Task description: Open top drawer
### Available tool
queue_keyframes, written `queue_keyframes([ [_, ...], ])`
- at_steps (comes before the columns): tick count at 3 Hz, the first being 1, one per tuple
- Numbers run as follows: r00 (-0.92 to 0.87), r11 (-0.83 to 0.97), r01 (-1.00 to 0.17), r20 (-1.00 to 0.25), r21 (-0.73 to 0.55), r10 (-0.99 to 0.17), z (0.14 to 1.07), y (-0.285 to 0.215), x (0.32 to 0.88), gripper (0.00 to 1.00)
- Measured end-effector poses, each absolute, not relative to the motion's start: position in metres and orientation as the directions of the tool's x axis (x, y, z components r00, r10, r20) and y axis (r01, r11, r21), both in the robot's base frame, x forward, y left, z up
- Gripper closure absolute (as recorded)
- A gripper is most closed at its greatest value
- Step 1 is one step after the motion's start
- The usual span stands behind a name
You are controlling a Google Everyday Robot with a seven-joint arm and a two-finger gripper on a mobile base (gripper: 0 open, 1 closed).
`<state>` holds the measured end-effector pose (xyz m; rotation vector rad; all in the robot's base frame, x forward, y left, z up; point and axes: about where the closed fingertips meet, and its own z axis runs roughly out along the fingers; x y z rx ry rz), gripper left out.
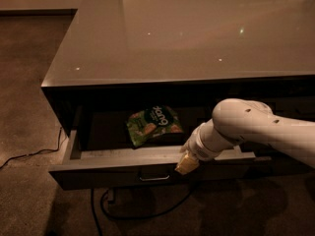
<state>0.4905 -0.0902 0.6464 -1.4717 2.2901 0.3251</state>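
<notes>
Dark grey top drawer (98, 177) sits open, directly under the countertop (172, 33), its front standing well out from the cabinet (61, 104) face toward the camera. Front panel is flat, with a small metal pull (154, 177) at centre. The top edges of its front and left side read pale grey; the inside is mostly in shadow. A green snack bag (153, 125) lies flat inside, about mid-width, toward the front, partly under the countertop overhang and slightly skewed. Gripper (187, 163) is at the top edge of the drawer front, just right of the pull, its yellowish tip overlapping the front's upper lip. The claw is apart; can't tell from this angle whether it grips the panel. White arm (256, 127) comes in from the right, crossing over the right part of the drawer opening and hiding that corner. Countertop is glossy grey with small light reflections. A dark cable (142, 214) loops on the floor (29, 82) under the drawer, and more cable trails off to the left edge.
</notes>
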Motion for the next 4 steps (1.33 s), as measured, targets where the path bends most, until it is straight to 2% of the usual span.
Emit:
queue_keyframes([
  [1, -0.367, 0.419, -0.908, -0.448, -0.019, -0.815, 0.6464, -0.0902, 0.4905, 0.81],
  [4, -0.367, 0.419, -0.908, -0.448, -0.019, -0.815, 0.6464, -0.0901, 0.4905, 0.12],
])
